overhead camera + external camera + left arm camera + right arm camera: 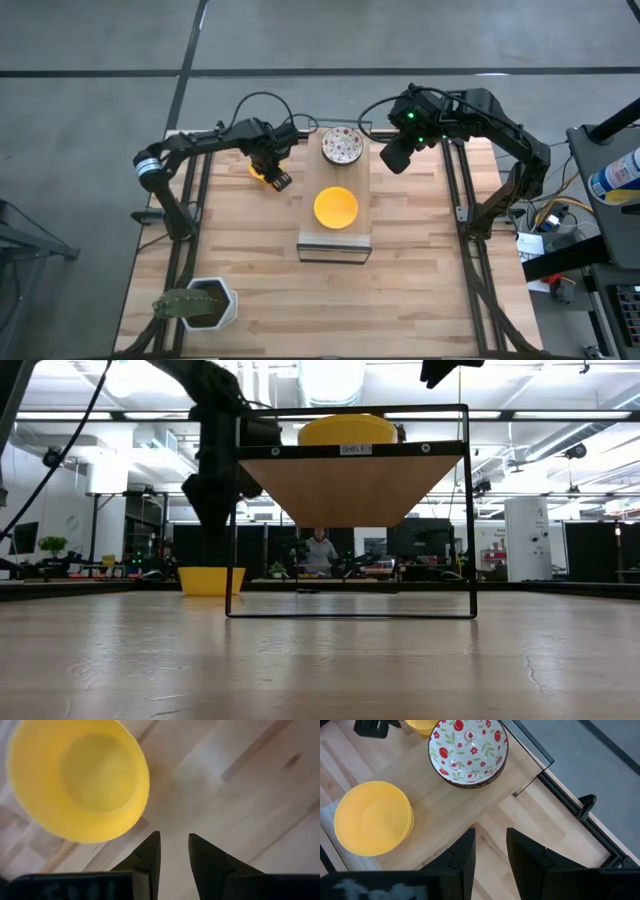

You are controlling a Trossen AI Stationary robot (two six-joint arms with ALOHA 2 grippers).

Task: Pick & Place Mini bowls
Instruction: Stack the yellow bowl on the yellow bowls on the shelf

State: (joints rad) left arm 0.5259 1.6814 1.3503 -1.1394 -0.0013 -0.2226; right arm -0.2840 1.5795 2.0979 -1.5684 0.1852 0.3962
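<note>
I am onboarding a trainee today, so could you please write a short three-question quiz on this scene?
1. True or false: the patterned bowl sits on the wooden shelf.
2. Which arm is nearest the yellow bowl lying on the table: A left, B right?
3. Fill in: the bowl in the middle of the shelf is ___ in colour.

Key: 1 true; 2 A, the left gripper hovers beside it with a small gap between its fingers, while the right gripper is to the right of the shelf; 3 yellow.
</note>
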